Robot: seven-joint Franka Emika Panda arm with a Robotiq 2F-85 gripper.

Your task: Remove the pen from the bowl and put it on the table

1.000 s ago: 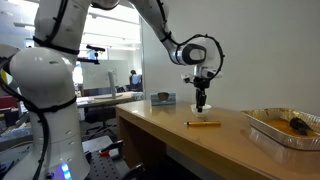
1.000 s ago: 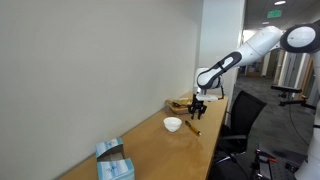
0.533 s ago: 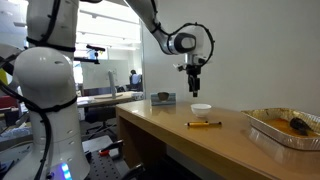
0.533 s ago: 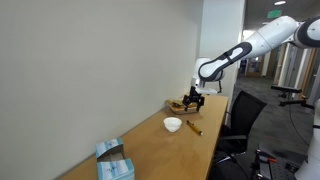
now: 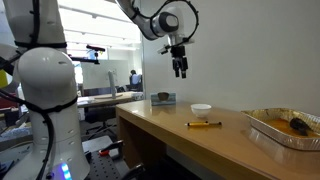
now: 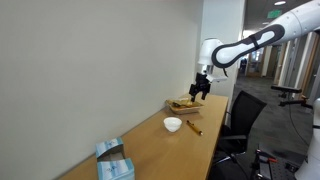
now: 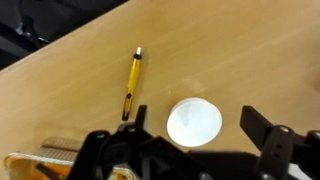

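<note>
The arm hangs high above the bowl [image 5: 201, 109], and its fingers [image 5: 183, 71] point down with clear air between them and the worktop [image 5: 170, 130]. In the wrist view the fingers [image 7: 262, 128] are spread wide with nothing between them, and the bowl [image 7: 194, 121] shows below in the gap. The bowl is white, round and empty.

The pen [image 5: 204, 124] lies flat on the worktop, outside the bowl and just beside it, on the side toward the front edge. It does not touch the bowl. In the wrist view the pen [image 7: 132, 83] is a thin yellow stick left of the bowl, running almost straight up the frame. In an exterior view the pen [image 6: 193, 128] lies between the bowl [image 6: 173, 124] and the worktop's edge [image 6: 200, 150].

A foil tray [image 5: 270, 128] sits on the worktop well apart from the bowl, and something dark lies in it, too small to tell what. In an exterior view the tray [image 6: 183, 103] lies beyond the bowl, under the raised fingers [image 6: 199, 90]. A blue box [image 6: 113, 160] stands on the worktop well apart from the bowl, on the side away from the tray. A black chair [image 6: 240, 115] stands off the worktop's edge, on the pen's side of the bowl.
</note>
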